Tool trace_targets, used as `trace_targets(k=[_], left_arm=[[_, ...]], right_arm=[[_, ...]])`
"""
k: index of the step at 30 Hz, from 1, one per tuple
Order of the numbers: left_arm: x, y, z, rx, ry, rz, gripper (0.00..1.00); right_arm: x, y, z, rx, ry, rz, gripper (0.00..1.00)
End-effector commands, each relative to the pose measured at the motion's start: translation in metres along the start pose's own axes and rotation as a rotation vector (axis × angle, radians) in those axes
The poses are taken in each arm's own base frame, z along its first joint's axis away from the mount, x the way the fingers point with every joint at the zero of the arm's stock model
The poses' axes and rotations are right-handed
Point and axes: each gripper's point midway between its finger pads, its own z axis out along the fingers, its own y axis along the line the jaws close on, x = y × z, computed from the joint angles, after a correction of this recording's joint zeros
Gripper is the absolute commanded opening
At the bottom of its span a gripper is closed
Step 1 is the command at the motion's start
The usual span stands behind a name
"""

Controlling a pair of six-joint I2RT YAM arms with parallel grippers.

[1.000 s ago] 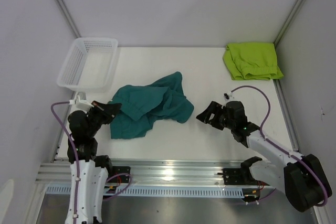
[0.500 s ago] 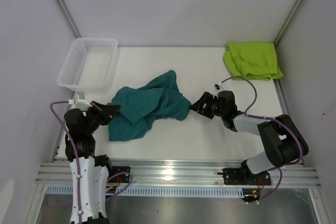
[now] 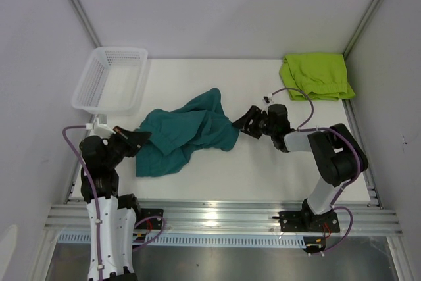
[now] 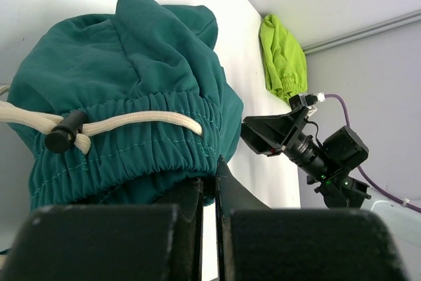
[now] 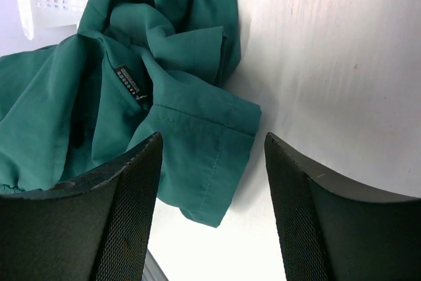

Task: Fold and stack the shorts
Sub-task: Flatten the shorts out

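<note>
White counter (image 3: 263, 169), grey walls | lime green fabric shorts (image 3: 316, 76) far-right corner, look folded: approx 1 of 2 done | dark teal fabric shorts (image 3: 187, 133) crumpled mid-counter, not folded/stacked yet | L end effector (image 3: 139, 137) clamped on teal waistband | R end effector (image 3: 242, 125) fingers apart, just beside leg hem

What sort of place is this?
Probably a robot test booth: bare white walls box in a table, two robot arms are bolted to a metal rail, and only teal shorts, green shorts and a basket lie out.
</note>
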Motion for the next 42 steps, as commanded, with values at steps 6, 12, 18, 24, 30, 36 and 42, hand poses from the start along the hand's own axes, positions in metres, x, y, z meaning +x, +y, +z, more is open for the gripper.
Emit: trace_targets(k=[6,12,18,24,30,36,42], left_arm=[[-0.018,-0.025,-0.007,0.055,-0.036,0.063,0.0],[-0.018,-0.024,-0.007,0.053,-0.036,0.058,0.0],[-0.018,-0.025,-0.007,0.055,-0.036,0.058,0.0],[-0.019,-0.025,-0.007,0.054,-0.039,0.059,0.0],[-0.018,-0.026,-0.007,0.056,-0.033,0.057,0.0],[-0.017,-0.024,-0.007,0.054,-0.032,0.055,0.0],[-0.019,-0.027,-0.008,0.055,-0.036,0.061,0.0]], right_arm=[[-0.011,0.011,-0.003,-0.037,-0.045,-0.021,0.65],[0.002,0.019,0.003,-0.09,-0.003,0.026,0.63],[0.017,0.021,0.0,-0.097,0.016,0.062,0.6],[0.025,0.012,-0.006,-0.077,-0.002,0.081,0.58],[0.015,0.015,-0.003,-0.088,-0.027,0.09,0.56],[0.002,0.022,0.004,-0.112,-0.043,0.095,0.51],[-0.007,0.027,0.008,-0.135,-0.061,0.107,0.2]])
